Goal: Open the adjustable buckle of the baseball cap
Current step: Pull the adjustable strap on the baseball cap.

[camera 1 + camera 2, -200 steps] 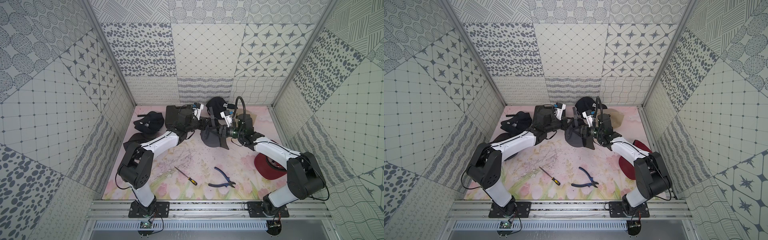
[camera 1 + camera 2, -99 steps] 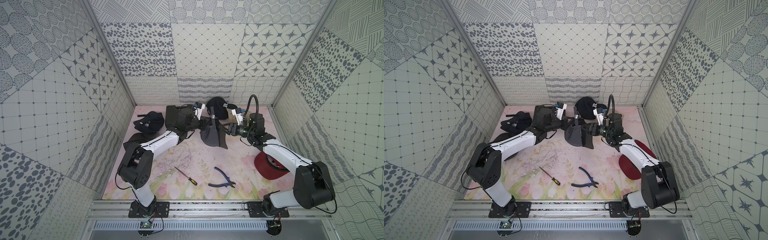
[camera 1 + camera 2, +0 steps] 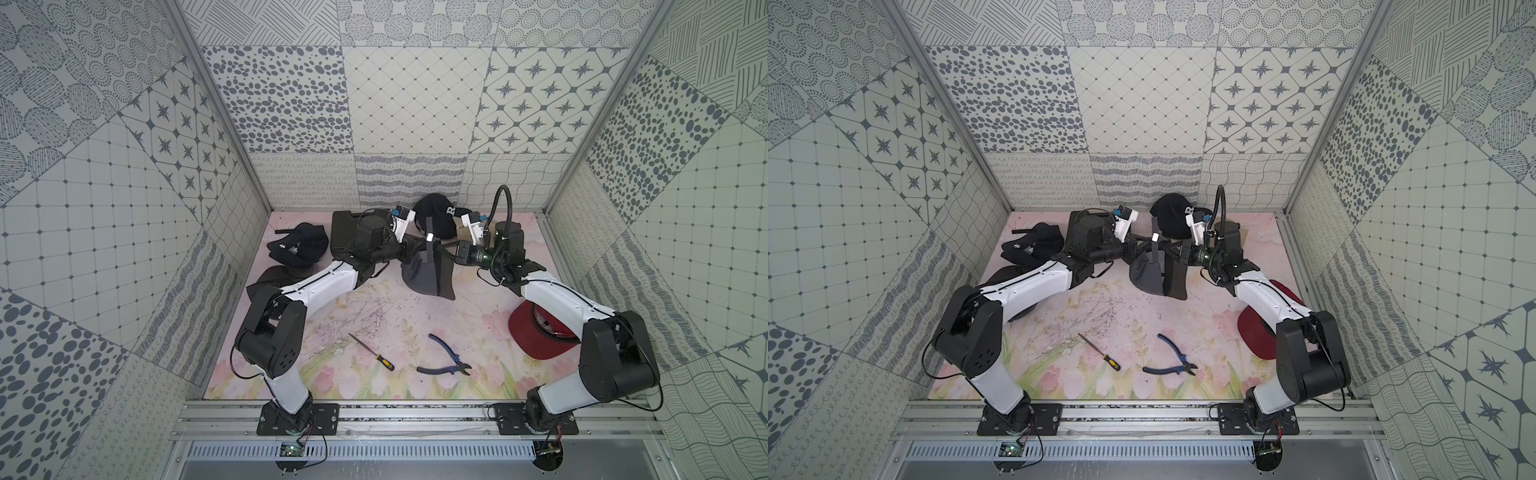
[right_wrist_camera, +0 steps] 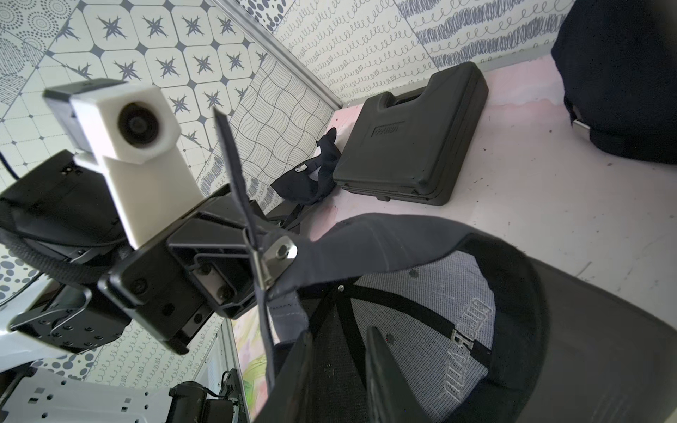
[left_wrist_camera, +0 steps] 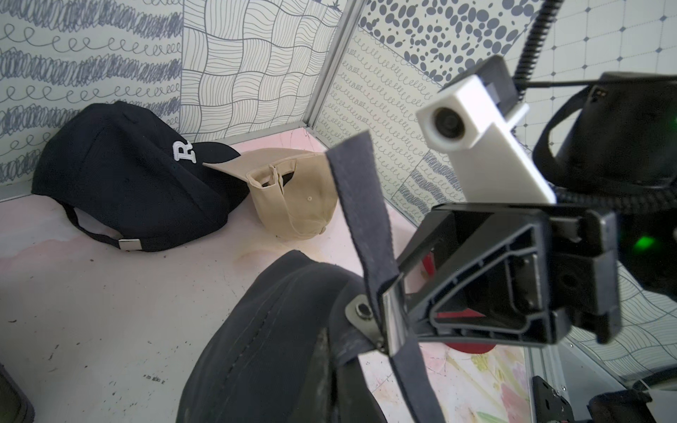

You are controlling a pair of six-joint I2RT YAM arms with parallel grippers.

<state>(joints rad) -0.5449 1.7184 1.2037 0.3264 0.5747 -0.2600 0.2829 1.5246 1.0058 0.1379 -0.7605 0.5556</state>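
The grey cap [image 3: 424,276] sat between my arms near the back of the worktop [image 3: 374,316], with my left hand [image 4: 243,229] clamped shut on its strap [image 5: 361,205] just beside the buckle [image 4: 280,252]. The step called for a taut strap and for prying only the metal flap. My right hand [image 4: 340,333] stood slightly open at the buckle, gripping nothing I could see.

A robotics lab test cell: patterned panel walls [image 3: 415,104], aluminium frame rail [image 3: 415,411], two bolted-down robot arms [image 3: 316,282].
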